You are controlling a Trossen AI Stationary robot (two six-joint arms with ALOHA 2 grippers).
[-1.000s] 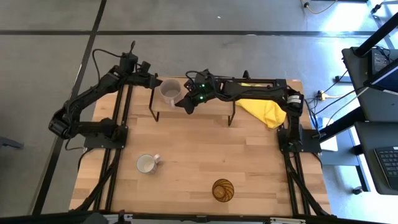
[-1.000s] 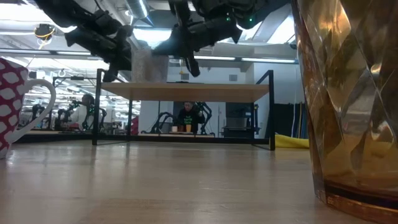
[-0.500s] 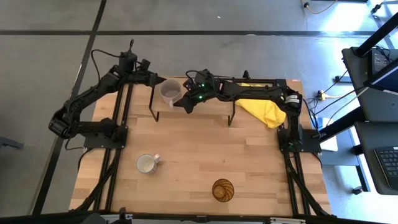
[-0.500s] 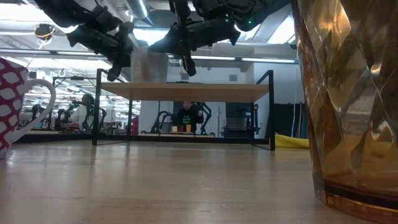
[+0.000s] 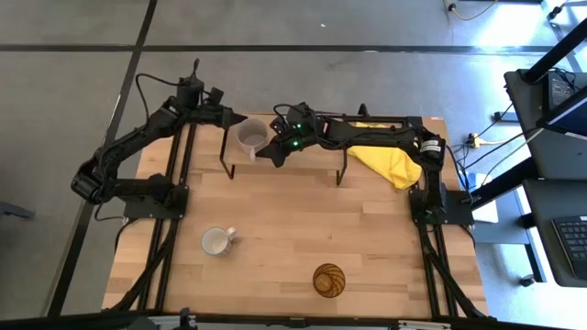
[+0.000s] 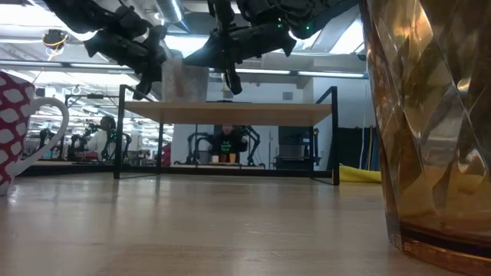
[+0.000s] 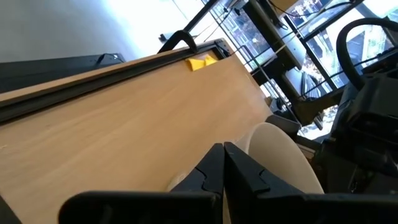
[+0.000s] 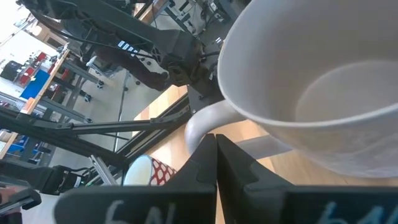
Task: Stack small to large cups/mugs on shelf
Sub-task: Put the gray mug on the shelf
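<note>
The grey mug point(image 5: 249, 136) stands upright on its base at the left end of the light-wood shelf point(image 5: 312, 151); it also shows in the low view point(image 6: 185, 81). My left gripper point(image 5: 231, 121) is shut at the mug's left side. My right gripper point(image 5: 275, 152) is shut at the mug's handle point(image 8: 202, 123), on its right near side. The white mug point(image 5: 216, 241), red-dotted outside point(image 6: 15, 115), stands on the table at near left. The amber ribbed tumbler point(image 5: 329, 280) stands upright near the front edge. My left gripper's shut fingers point(image 7: 239, 165) lie with their outer side against the grey mug's outer wall point(image 7: 273, 149), coming level from the table's left. The mug stands on the shelf. My right gripper's shut fingertips point(image 8: 214, 146) sit at the handle's loop point(image 8: 198, 127); whether they touch it cannot be told.
A yellow cloth point(image 5: 389, 163) lies at the shelf's right end. The shelf's thin black legs point(image 6: 335, 134) stand on the table. Bare tabletop point(image 5: 312, 220) lies between the shelf and the two near vessels. A person sits far behind the table point(image 6: 226, 142).
My left gripper has hardly moved and is still at the grey mug's side. My right gripper has hardly moved. The mug has stayed in place on the shelf.
</note>
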